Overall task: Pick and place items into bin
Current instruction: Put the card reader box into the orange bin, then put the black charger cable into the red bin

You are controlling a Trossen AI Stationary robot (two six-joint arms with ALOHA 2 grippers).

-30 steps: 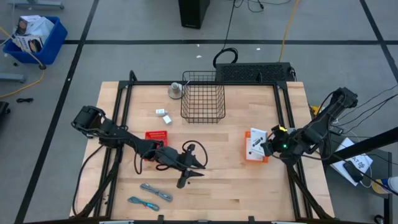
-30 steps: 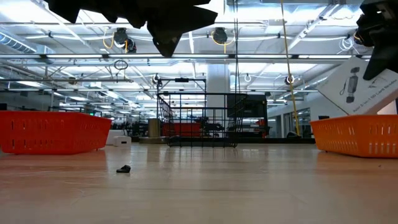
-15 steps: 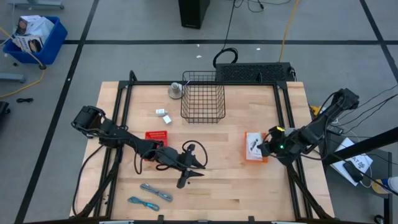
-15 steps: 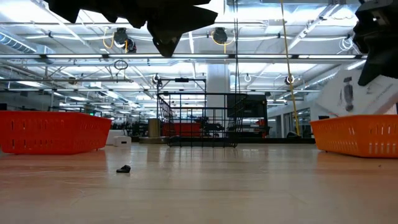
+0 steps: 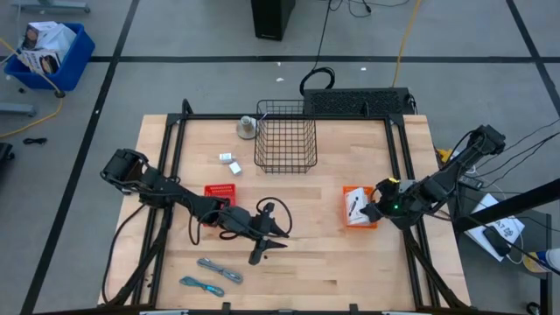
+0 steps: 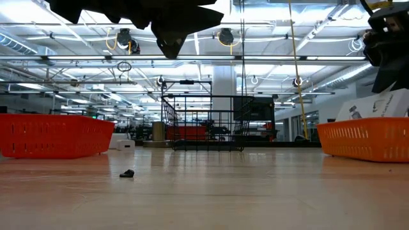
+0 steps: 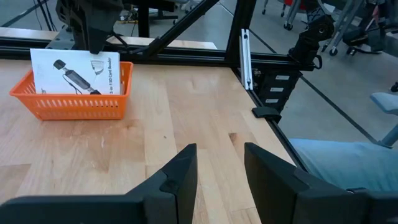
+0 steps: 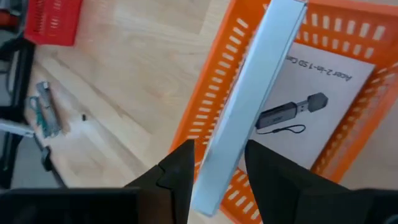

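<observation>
The left arm reaches from the table's left edge toward its middle, folded low over the surface, and its gripper [image 5: 262, 236] hangs near the front centre with the two dark fingers [image 7: 177, 177] parted and nothing between them. The right arm comes in from the right edge, bent at the elbow, wrist tipped downward. The right gripper [image 5: 374, 203] sits near the table's right side, its fingers [image 8: 177, 171] partly open, as far as the wrist view lets one judge, around a flat white packet [image 8: 249, 112] standing on edge
</observation>
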